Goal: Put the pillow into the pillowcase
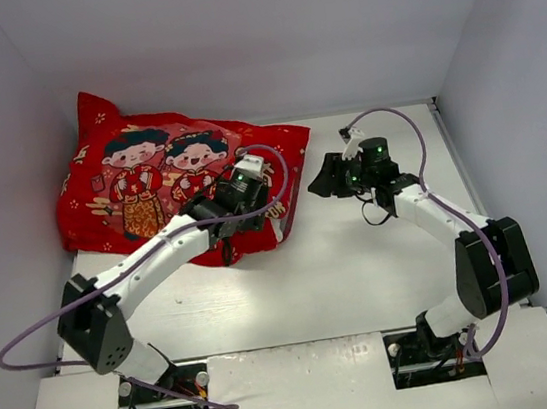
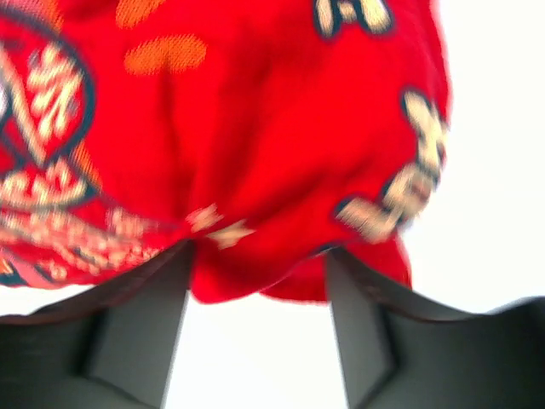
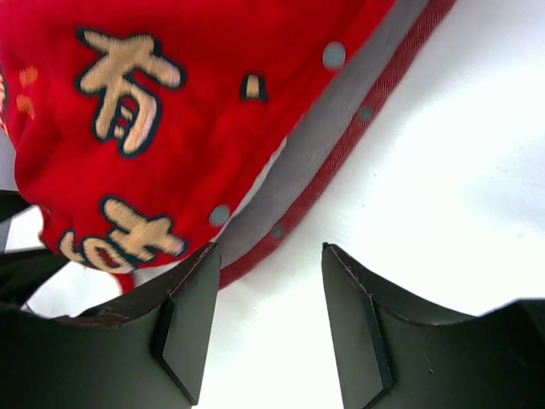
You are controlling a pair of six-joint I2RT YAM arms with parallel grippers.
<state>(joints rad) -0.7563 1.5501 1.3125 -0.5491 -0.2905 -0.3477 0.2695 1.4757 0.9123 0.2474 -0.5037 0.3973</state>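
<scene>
tabletop [image 1: 363,273]: white, walled in by pale panels at the back and both sides; it carries everything below.
pillowcase [image 1: 164,178]: bright red with two cartoon figures and gold characters. it lies at the far left of the tabletop, its far corner propped against the left wall. it bulges plump, and its open edge faces right, toward the middle.
pillow: cannot be made out for sure. the cover is swollen full, and the right wrist view shows a pale sliver in the gap of the open edge.
left arm [image 1: 150,261]: reaches from its near-left base up and across onto the near right part of the cover.
right arm [image 1: 435,208]: bends from its near-right base toward the centre, wrist turned left to the cover's open edge.
left gripper [image 2: 258,247]: jaws open at the near edge of the red cloth [image 2: 255,128], white tabletop showing between them; the view is blurred.
right gripper [image 3: 271,251]: jaws released, only bare tabletop between them, just beside the open edge [image 3: 315,145] and apart from it.
snaps [image 3: 334,54]: small grey studs along the red rim and the dark red strip of that edge.
</scene>
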